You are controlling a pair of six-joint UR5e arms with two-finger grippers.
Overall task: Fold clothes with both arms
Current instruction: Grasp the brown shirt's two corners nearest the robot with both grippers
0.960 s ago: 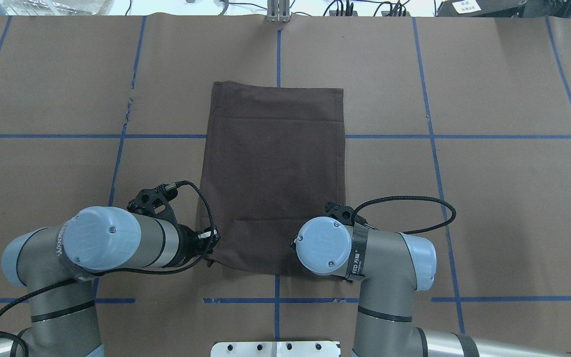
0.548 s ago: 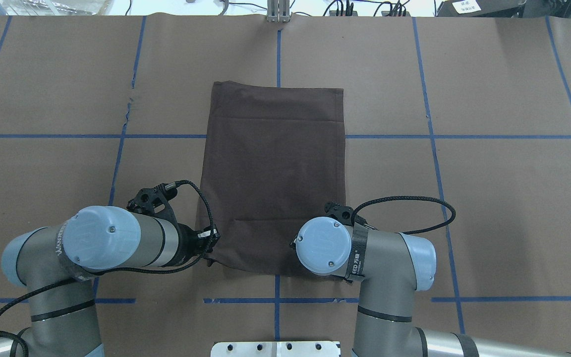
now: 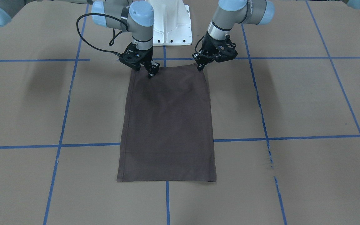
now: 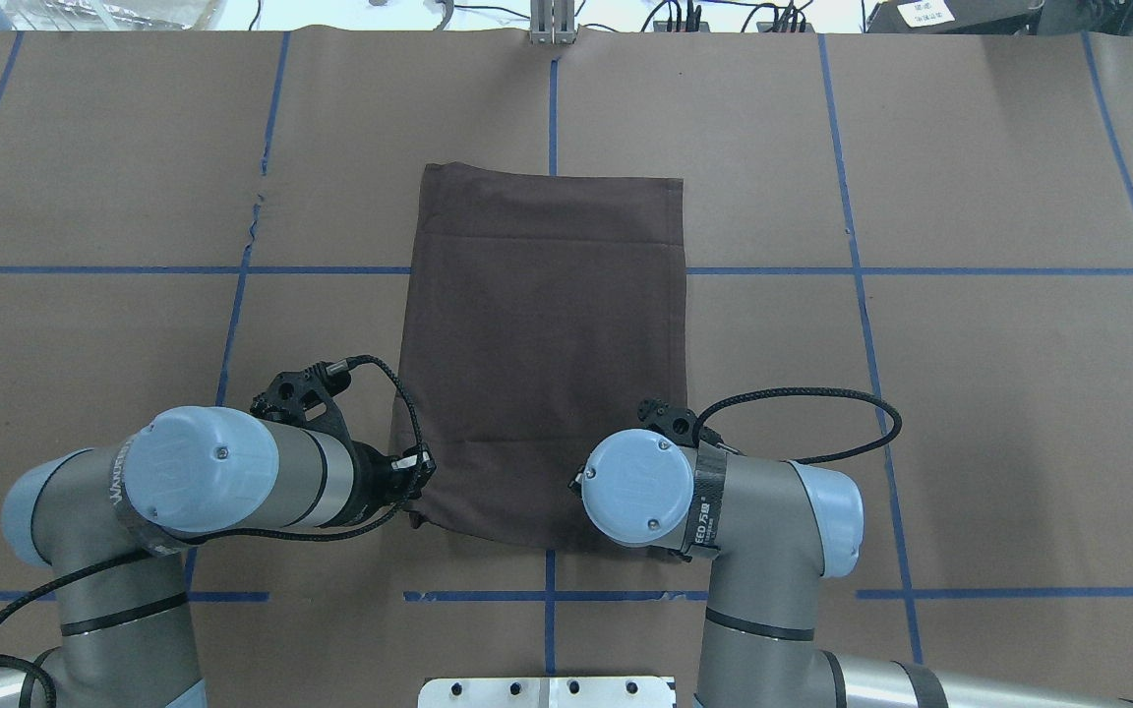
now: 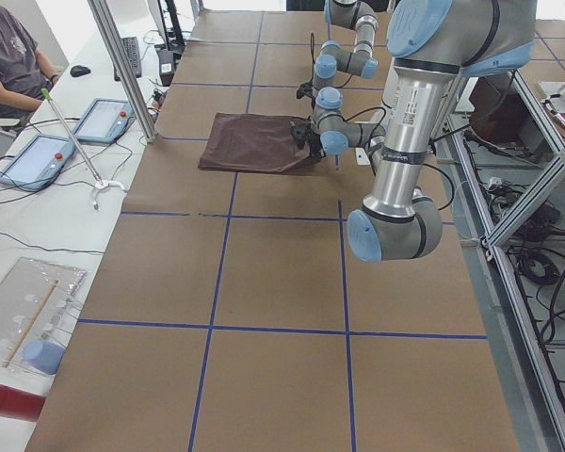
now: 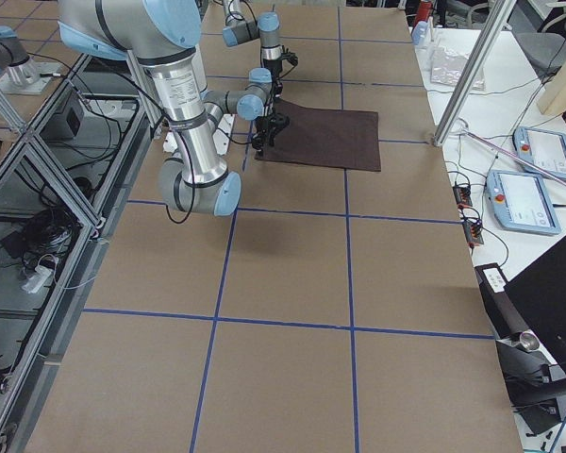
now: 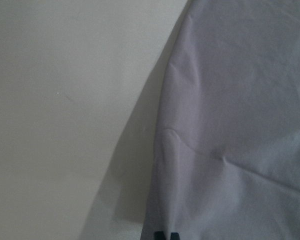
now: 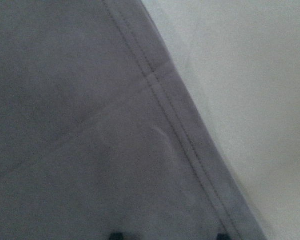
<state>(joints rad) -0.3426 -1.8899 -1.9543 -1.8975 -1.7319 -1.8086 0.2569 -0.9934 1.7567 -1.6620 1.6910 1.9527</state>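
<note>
Dark brown-grey cloth, thin and soft, is what lies in front of me: the T-shirt [image 4: 542, 344] is folded into a long plain rectangle, flat at the middle of the counter [image 4: 970, 393], its long sides running away from the robot. A faint crease crosses it near the far end and another near the close end. A stitched hem [image 8: 180, 135] runs down one long side. Only smooth fabric faces up.

Both arms reach to the short edge nearest the robot. The left end effector [image 3: 200, 66] is at one corner of that edge. In its wrist view the two fingertips [image 7: 160, 235] sit almost together on the cloth's border, which rises off the paper with a shadow under it, so it looks pinched onto the T-shirt. The right end effector [image 3: 152, 73] stands on the cloth just inside the other corner. Its fingertips [image 8: 117, 235] show well apart, the jaws wide, with fabric and hem lying between them.

Much is hard to read. From overhead the right wrist's blue cap covers its fingers and that corner of the shirt. Each wrist camera cuts the fingers down to dark tips at the lower border. From the two table ends both hands are too small to judge.

Brown paper marked with blue tape lines [image 4: 852, 236] covers the counter, and the white base pedestal [image 3: 170, 28] sits behind the arms.
</note>
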